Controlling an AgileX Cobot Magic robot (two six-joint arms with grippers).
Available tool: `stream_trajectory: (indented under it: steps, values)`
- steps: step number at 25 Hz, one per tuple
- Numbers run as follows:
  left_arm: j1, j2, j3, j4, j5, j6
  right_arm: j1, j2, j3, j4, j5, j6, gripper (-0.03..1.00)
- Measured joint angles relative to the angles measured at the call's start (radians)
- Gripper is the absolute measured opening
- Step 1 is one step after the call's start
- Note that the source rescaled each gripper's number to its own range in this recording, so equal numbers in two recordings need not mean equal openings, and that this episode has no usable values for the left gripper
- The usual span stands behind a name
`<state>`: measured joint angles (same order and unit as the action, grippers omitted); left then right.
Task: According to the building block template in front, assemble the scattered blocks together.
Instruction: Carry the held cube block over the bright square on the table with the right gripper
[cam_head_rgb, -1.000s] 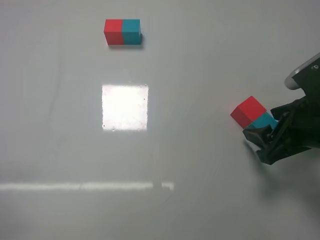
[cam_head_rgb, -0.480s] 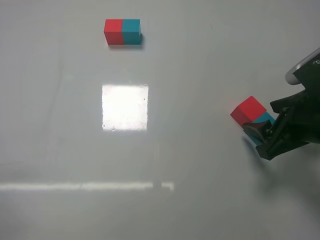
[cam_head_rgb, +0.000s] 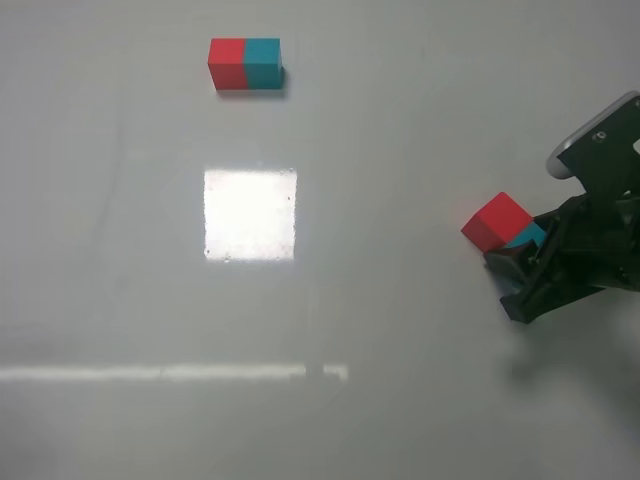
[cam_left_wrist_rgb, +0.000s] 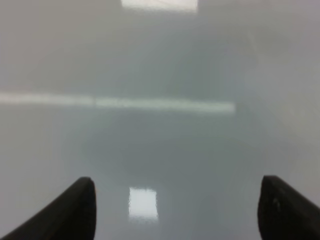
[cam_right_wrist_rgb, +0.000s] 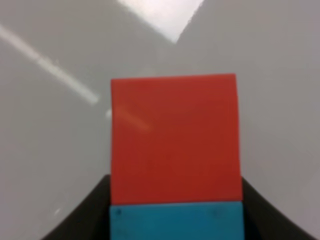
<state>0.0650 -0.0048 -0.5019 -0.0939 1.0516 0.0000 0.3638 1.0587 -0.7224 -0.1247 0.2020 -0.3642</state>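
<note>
Gripping the joined pair to lift it is the step I judge to be in hand. The two scattered blocks sit face to face at the right side of the counter (cam_head_rgb: 120, 250). In my right wrist view their seam runs straight, with no gap that I can see. My right hand (cam_head_rgb: 525, 245) is closed on the teal cube, one finger hard against each of its sides, and the red cube lies joined to it just past my fingertips.

The building block template (cam_head_rgb: 245, 63) rests well apart at the far edge, red on its left half and teal on its right. My pair keeps that order but lies at a slant.

My left hand (cam_left_wrist_rgb: 177, 210) is spread wide over bare counter and holds nothing.

Next, I think, comes lifting the joined pair with my right hand and carrying it toward the template. Squaring the pair to the template may also be wanted.

Compared with a second ago, my right hand has crept forward and covers more of the teal top. The red cube and the template have not shifted.
</note>
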Motion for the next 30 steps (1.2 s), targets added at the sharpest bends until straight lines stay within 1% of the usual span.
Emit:
stream_trajectory:
  steps: [7, 11, 14, 17, 20, 22, 26, 30]
  values:
    - [0.000, 0.000, 0.000, 0.000, 0.000, 0.000, 0.000, 0.000, -0.004, 0.000, 0.006, 0.002, 0.01]
    - [0.000, 0.000, 0.000, 0.000, 0.000, 0.000, 0.035, 0.000, -0.062, -0.020, 0.069, 0.002, 0.01]
    - [0.000, 0.000, 0.000, 0.000, 0.000, 0.000, 0.099, 0.000, -0.155, -0.049, 0.128, 0.002, 0.01]
    - [0.000, 0.000, 0.000, 0.000, 0.000, 0.000, 0.182, 0.011, -0.259, -0.078, 0.168, 0.002, 0.01]
    - [0.000, 0.000, 0.000, 0.000, 0.000, 0.000, 0.256, 0.062, -0.379, -0.114, 0.225, 0.001, 0.01]
    - [0.000, 0.000, 0.000, 0.000, 0.000, 0.000, 0.297, 0.123, -0.471, -0.133, 0.272, -0.012, 0.01]
    - [0.000, 0.000, 0.000, 0.000, 0.000, 0.000, 0.399, 0.280, -0.645, -0.148, 0.375, -0.098, 0.01]
    - [0.000, 0.000, 0.000, 0.000, 0.000, 0.000, 0.501, 0.451, -0.821, -0.147, 0.442, -0.142, 0.01]
